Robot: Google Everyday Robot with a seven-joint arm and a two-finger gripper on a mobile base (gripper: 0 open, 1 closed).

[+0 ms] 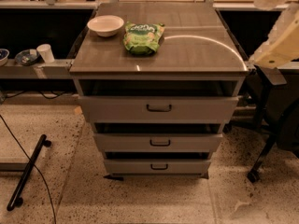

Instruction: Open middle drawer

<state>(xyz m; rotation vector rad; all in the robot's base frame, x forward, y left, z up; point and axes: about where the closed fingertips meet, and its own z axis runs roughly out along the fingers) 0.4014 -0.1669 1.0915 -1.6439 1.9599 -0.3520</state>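
Note:
The grey cabinet (159, 55) stands in the middle of the view with three light-grey drawer fronts. The middle drawer (121, 143) is the second front, with a small black bar handle (160, 143) at its centre and a dark gap above it. The top drawer front (117, 108) is above it and the bottom drawer front (131, 166) is below it. Only cream-white parts of my arm (276, 48) show at the upper right edge, to the right of the cabinet top and well away from the handles. My gripper itself is in view there.
A white bowl (105, 25) and a green snack bag (142, 37) lie on the cabinet top. A cup (46, 52) and small dishes (23, 56) sit on a ledge at left. A black bar (28, 171) and a cable lie on the floor at left. A dark chair base (261, 157) stands at right.

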